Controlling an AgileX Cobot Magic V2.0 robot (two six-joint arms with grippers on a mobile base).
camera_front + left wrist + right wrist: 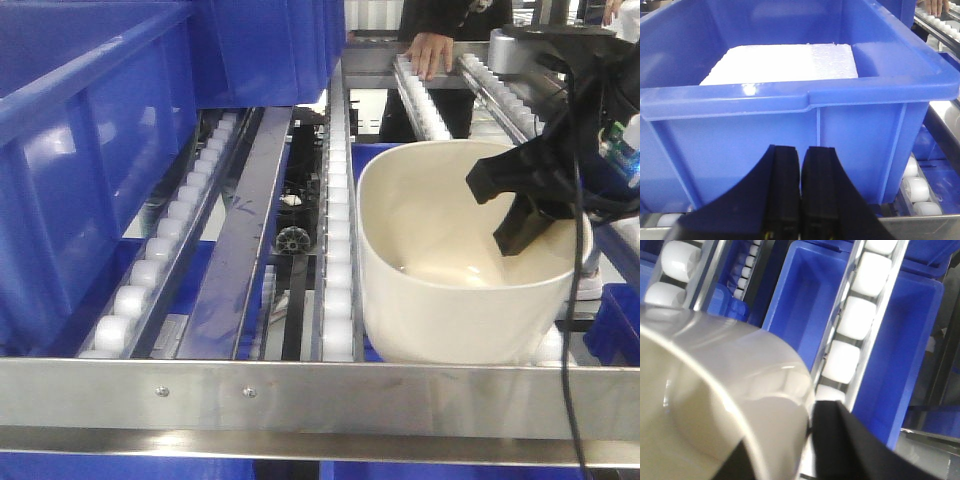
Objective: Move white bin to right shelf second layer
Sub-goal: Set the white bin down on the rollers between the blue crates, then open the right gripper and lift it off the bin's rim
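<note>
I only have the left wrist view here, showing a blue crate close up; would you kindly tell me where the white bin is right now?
Observer: The white bin sits on the roller lanes of the shelf, just behind the steel front rail, on the right side of the front view.
Operator: Thank you. Is the right gripper holding it?
Observer: The right gripper has one black finger inside the bin at its right wall; the right wrist view shows a finger outside that rim too.
Operator: Is anyone near the shelf?
Observer: Yes, a person's hand rests on the rollers at the far end.
</note>
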